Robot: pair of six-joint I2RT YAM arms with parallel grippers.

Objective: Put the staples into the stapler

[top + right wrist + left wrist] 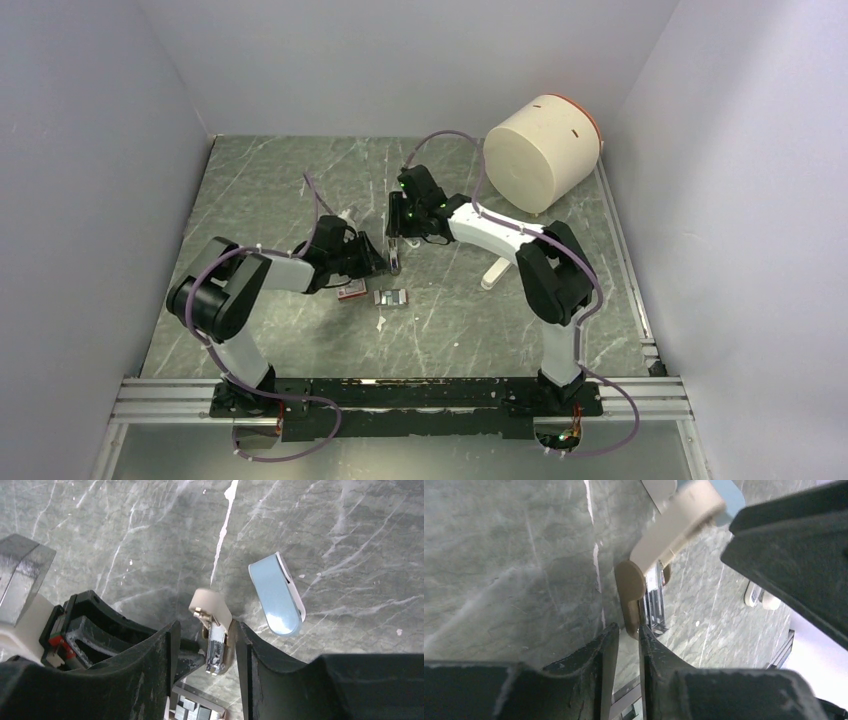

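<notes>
The beige stapler (396, 258) lies on the table by my two grippers, its lid swung open (679, 525) and its metal channel (216, 647) exposed. My left gripper (629, 630) is open by a narrow gap, and one end of the stapler sits at its fingertips against the right finger. My right gripper (207, 626) is open above the stapler; the stapler lies below its fingers. The staples (391, 297), a silvery block, lie on the table just in front, also seen at the bottom of the right wrist view (192, 711).
A little red box (350, 292) lies beside the staples. A blue-and-white oblong piece (276, 595) lies on the table to the right (493, 272). A large cream cylinder (540, 150) stands at the back right. Grey walls enclose the marbled table (300, 180).
</notes>
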